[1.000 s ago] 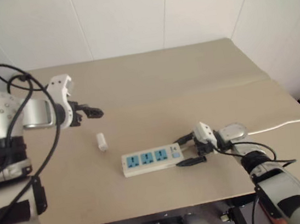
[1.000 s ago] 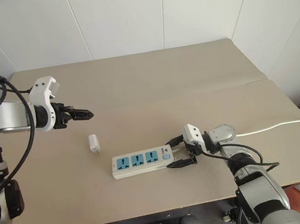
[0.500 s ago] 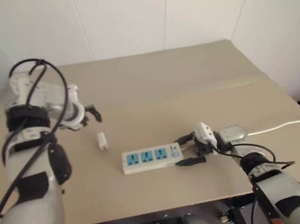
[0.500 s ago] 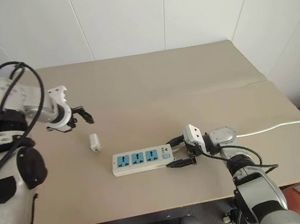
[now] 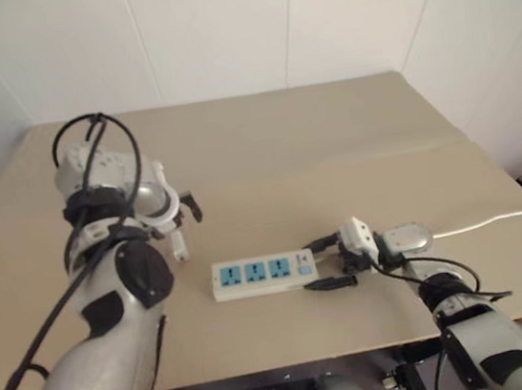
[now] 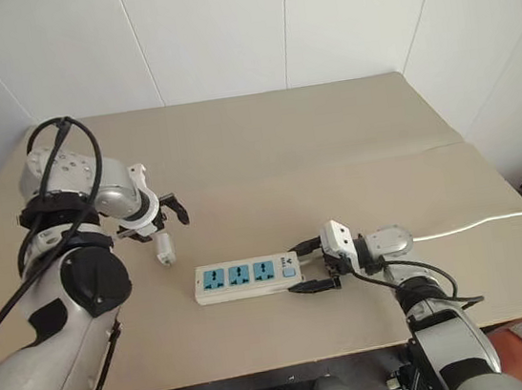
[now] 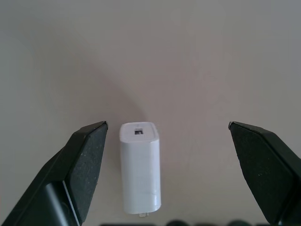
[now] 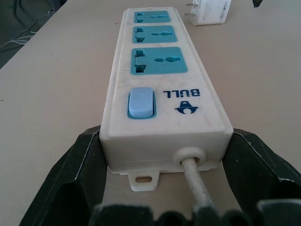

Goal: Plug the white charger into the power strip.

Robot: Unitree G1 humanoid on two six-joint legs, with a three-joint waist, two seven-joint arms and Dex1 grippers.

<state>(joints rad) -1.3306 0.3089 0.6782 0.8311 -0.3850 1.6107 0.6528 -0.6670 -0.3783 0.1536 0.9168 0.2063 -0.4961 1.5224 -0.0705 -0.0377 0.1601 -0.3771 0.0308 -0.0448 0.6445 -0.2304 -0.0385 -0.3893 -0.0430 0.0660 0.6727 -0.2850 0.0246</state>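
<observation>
Head views: the white charger (image 6: 163, 248) lies on the table (image 6: 329, 128), left of the power strip (image 6: 247, 279). Left wrist view: left gripper (image 7: 167, 162) spread wide, empty, straddling the charger. Right wrist view: right gripper (image 8: 162, 181) flanks the strip's cord end; grip unclear

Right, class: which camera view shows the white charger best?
The left wrist view: the white charger lies large between the open fingers. The right wrist view catches it beyond the power strip, prongs visible. Both eye views show it small.
</observation>
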